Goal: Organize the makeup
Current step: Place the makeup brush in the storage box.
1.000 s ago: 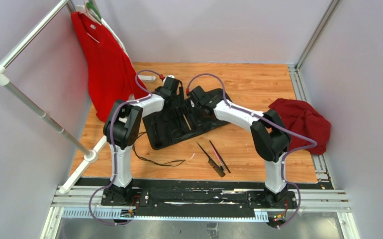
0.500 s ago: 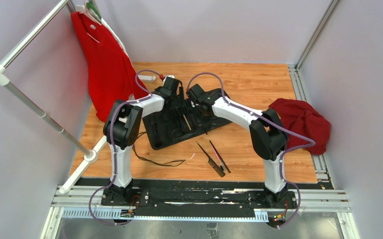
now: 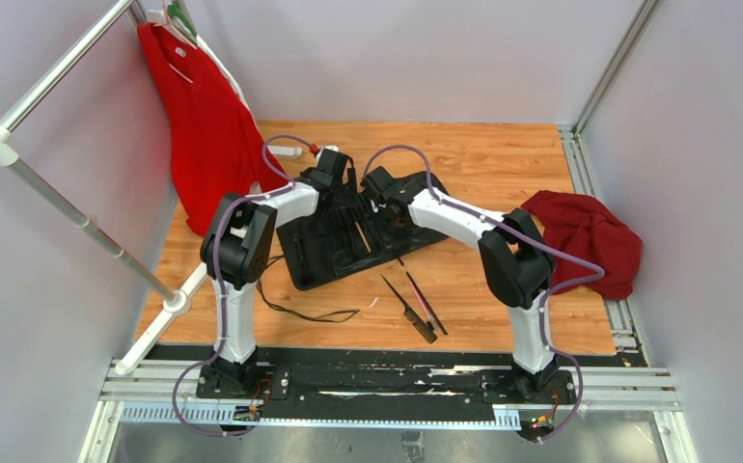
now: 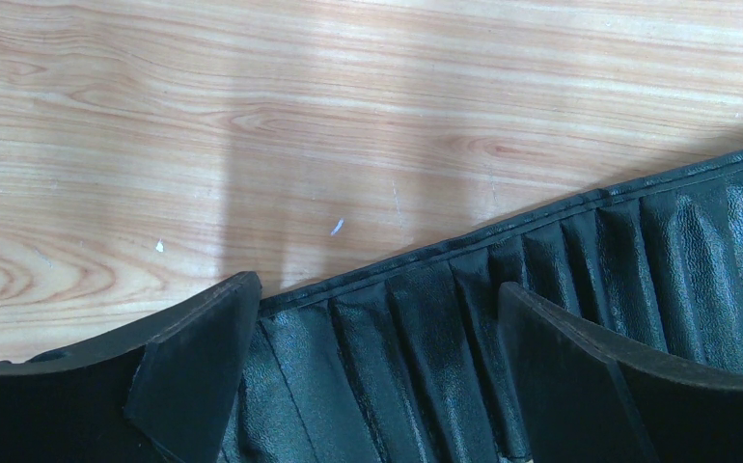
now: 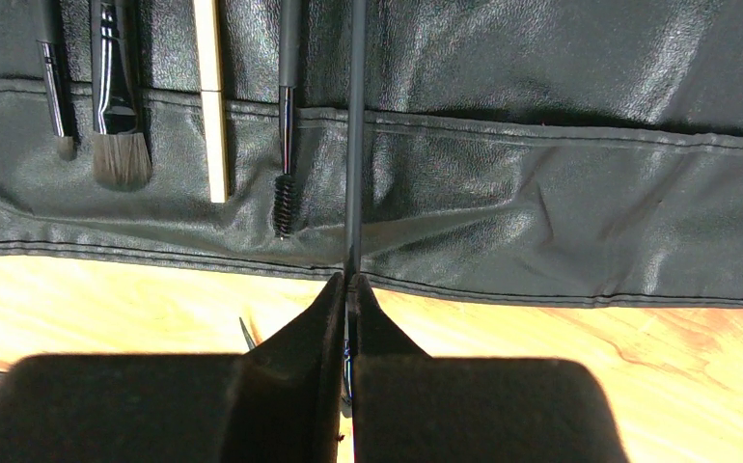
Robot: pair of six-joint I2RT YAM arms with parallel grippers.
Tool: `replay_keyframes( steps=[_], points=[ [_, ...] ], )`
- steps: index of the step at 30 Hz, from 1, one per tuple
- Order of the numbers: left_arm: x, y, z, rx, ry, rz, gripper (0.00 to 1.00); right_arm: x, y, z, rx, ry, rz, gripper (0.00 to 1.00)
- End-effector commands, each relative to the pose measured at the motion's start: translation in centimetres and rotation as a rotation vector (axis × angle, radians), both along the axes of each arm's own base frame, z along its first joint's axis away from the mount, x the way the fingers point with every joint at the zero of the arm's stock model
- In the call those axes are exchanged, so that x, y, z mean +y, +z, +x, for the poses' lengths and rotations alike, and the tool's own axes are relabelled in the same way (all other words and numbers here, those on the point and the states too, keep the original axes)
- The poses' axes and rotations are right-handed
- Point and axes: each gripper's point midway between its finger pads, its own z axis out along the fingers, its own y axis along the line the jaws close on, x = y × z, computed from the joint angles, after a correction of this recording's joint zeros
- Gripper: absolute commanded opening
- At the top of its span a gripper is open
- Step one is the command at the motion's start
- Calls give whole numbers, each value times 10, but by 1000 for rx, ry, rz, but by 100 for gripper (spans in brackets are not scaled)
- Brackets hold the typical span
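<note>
Right wrist view: right end effector [image 5: 348, 280] clenched on a thin black makeup-brush handle [image 5: 355, 145], which lies across the black leather-look slotted roll-up case [image 5: 561, 212]. Case slots hold a flat brown-bristled brush [image 5: 120, 154] and a spiral-tipped black wand [image 5: 284, 198]. Left end effector [image 4: 377, 309]: released, fingers spread over the case's pleated edge on the light wooden table [image 4: 348, 116]. Loose on the table near the case: black comb-like tool [image 3: 409, 309], pink-accented thin tool [image 3: 426, 302].
</note>
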Motion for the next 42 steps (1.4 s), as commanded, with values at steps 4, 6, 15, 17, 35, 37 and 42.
replay_keyframes(
  steps=[4, 6, 15, 17, 35, 37, 42],
  points=[
    [13, -43, -39, 177, -5, 25, 99, 0, -4, 5, 23, -15, -5, 1],
    [12, -43, -39, 176, -6, 24, 99, 1, -5, 6, 23, -14, -4, 1],
    [13, -44, -39, 179, -7, 26, 99, 6, -10, 11, 25, -13, -2, 1],
    [12, -44, -40, 179, -7, 24, 99, 6, -11, 12, 25, -14, -2, 1],
    [13, -44, -39, 179, -5, 23, 99, 14, -11, 29, -20, -17, 24, 1],
    [14, -44, -40, 180, -4, 23, 99, 15, -10, 31, -23, -17, 28, 1],
    [13, -45, -40, 181, -5, 22, 99, 17, -7, 33, -32, -15, 35, 1]
  ],
)
